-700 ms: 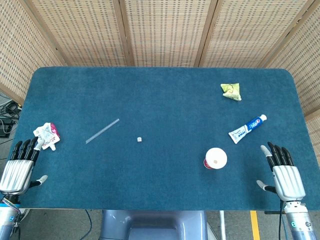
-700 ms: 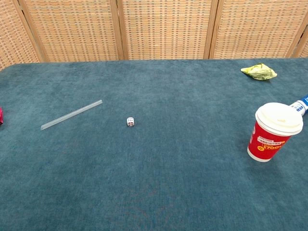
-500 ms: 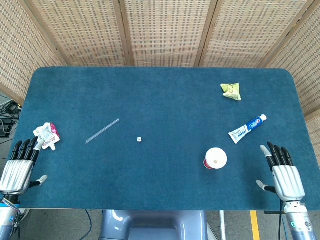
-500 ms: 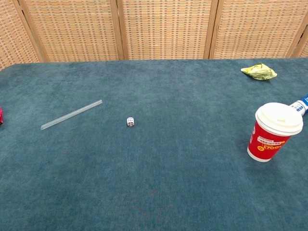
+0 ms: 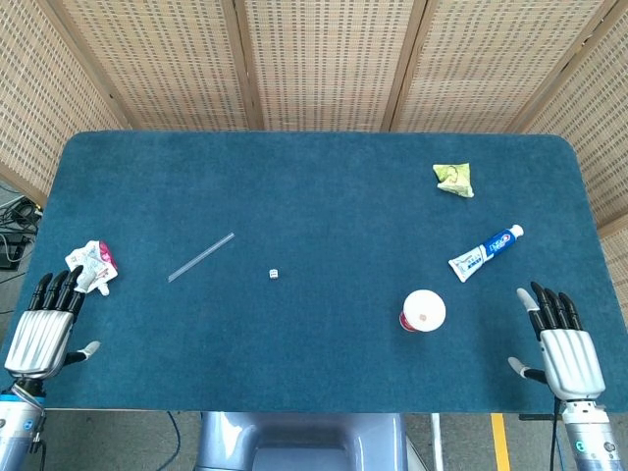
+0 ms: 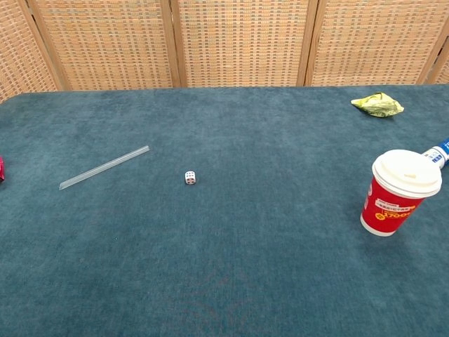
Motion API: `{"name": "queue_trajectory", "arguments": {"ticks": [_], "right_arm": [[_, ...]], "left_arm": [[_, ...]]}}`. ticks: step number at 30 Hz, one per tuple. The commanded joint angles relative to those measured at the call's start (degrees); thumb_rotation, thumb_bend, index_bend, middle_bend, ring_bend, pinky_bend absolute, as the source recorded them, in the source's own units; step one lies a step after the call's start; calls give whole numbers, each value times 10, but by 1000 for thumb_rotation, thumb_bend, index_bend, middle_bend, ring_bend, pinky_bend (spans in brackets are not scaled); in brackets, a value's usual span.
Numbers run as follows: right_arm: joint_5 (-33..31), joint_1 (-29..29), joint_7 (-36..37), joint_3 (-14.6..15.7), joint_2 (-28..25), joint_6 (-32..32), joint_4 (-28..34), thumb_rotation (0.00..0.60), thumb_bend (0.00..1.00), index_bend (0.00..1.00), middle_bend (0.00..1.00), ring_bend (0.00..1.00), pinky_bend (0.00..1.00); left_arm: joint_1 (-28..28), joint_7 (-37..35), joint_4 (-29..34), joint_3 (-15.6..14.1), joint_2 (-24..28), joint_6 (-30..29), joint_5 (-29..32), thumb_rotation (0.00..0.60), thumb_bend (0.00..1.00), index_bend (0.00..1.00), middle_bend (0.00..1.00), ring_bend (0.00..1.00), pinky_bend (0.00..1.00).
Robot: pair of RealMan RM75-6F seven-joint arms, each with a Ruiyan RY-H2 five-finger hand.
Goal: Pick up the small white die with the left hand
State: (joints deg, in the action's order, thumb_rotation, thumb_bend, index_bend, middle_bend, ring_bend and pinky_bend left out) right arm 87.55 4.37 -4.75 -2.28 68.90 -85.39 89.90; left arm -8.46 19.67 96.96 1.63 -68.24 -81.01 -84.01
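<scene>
Since the earlier frames both hands have shifted slightly: the left hand (image 5: 41,334) sits a little further right on the table's near-left edge, and the right hand (image 5: 566,348) has dropped a little toward the near-right edge. Nothing on the table has changed place.

Left to right, in the head view: the left hand lies flat, palm down, fingers extended and apart, grasping nothing. Just beyond its fingertips lies a crumpled white and pink packet (image 5: 92,265), close to them; contact cannot be determined. Further right a clear straw (image 5: 200,257) lies flat on the blue table (image 5: 314,186), angled from near-left to far-right. The die (image 5: 273,274) rests on the cloth right of the straw's near end, apart from it, near the table's middle and well apart from the left hand. In the chest view the die (image 6: 190,177) shows dark pips.

Right of centre stands an upright red cup (image 5: 422,312) with a white lid. Beyond it lies a toothpaste tube (image 5: 485,252), and further back a crumpled green wrapper (image 5: 453,179). The right hand rests palm down, fingers extended and released, holding nothing, well apart from the cup.
</scene>
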Motion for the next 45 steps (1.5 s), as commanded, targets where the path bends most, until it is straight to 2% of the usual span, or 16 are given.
{"name": "queue_trajectory", "arguments": {"ticks": [1, 7, 11, 19, 24, 27, 33, 36, 45], "right_arm": [[-2, -2, 2, 0, 0, -1, -4, 600, 56, 65, 0, 0, 0], [-7, -3, 12, -3, -2, 1, -8, 600, 57, 66, 0, 0, 0], [-9, 2, 12, -3, 2, 10, -11, 600, 57, 66, 0, 0, 0], [-16, 8, 16, -8, 7, 21, -15, 600, 57, 66, 0, 0, 0], [-22, 12, 26, -10, 7, 29, -20, 600, 57, 66, 0, 0, 0], [-24, 12, 33, -11, 7, 31, -21, 600, 57, 67, 0, 0, 0], [-29, 12, 53, -13, 3, 35, -25, 600, 57, 67, 0, 0, 0], [-32, 13, 62, -13, 2, 39, -28, 600, 56, 67, 0, 0, 0], [-39, 15, 88, -14, 0, 50, -36, 600, 55, 69, 0, 0, 0]], "left_arm": [[-4, 3, 1, 2, -3, 4, 1, 600, 31, 0, 0, 0, 0], [-14, -1, 3, 7, -7, 19, 9, 600, 40, 0, 0, 0, 0], [-51, -3, 8, 36, -16, 62, 36, 600, 83, 13, 0, 0, 0], [-133, 33, 2, 95, -50, 147, 121, 600, 190, 217, 0, 0, 0], [-192, 111, 3, 127, -98, 185, 207, 600, 191, 273, 0, 0, 0], [-221, 150, -4, 135, -125, 196, 242, 600, 193, 307, 0, 0, 0], [-290, 211, -35, 150, -192, 216, 321, 600, 274, 384, 0, 0, 0], [-321, 235, -61, 157, -231, 211, 348, 600, 312, 413, 0, 0, 0], [-391, 295, -133, 167, -315, 201, 426, 600, 325, 430, 0, 0, 0]]}}
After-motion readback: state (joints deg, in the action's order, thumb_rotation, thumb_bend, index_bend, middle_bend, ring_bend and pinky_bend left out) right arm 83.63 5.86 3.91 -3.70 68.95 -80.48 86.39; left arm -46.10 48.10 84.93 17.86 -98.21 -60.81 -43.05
